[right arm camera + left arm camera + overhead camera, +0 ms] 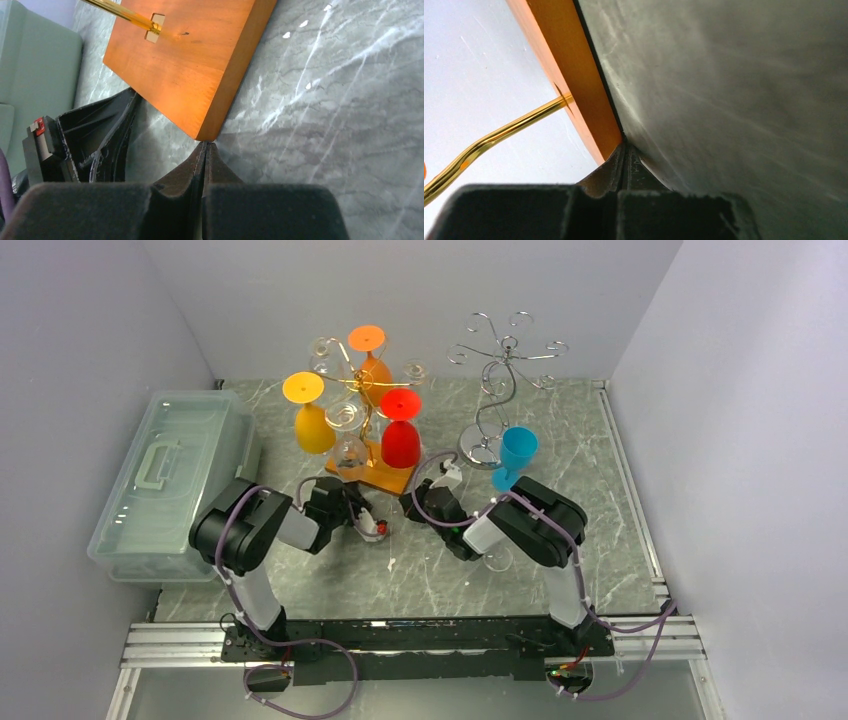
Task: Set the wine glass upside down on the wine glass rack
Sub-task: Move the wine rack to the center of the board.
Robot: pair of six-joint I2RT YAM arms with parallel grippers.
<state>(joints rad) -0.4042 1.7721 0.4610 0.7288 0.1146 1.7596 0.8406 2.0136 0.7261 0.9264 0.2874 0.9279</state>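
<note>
A blue wine glass (517, 454) stands upright on the table beside the foot of the bare silver rack (503, 370). The gold rack (362, 405) on an orange wooden base (372, 476) holds yellow, orange and red glasses upside down, plus clear ones. My left gripper (376, 528) is shut and empty, low by the base's front; the base edge (589, 100) is right at its tips (626, 150). My right gripper (412, 508) is shut and empty, its tips (205, 147) at a corner of the base (190, 65).
A clear lidded plastic box (170, 480) sits at the left table edge. A clear glass (497, 560) seems to lie by the right arm's elbow. The left gripper's body (95, 145) shows in the right wrist view. Walls close in on three sides.
</note>
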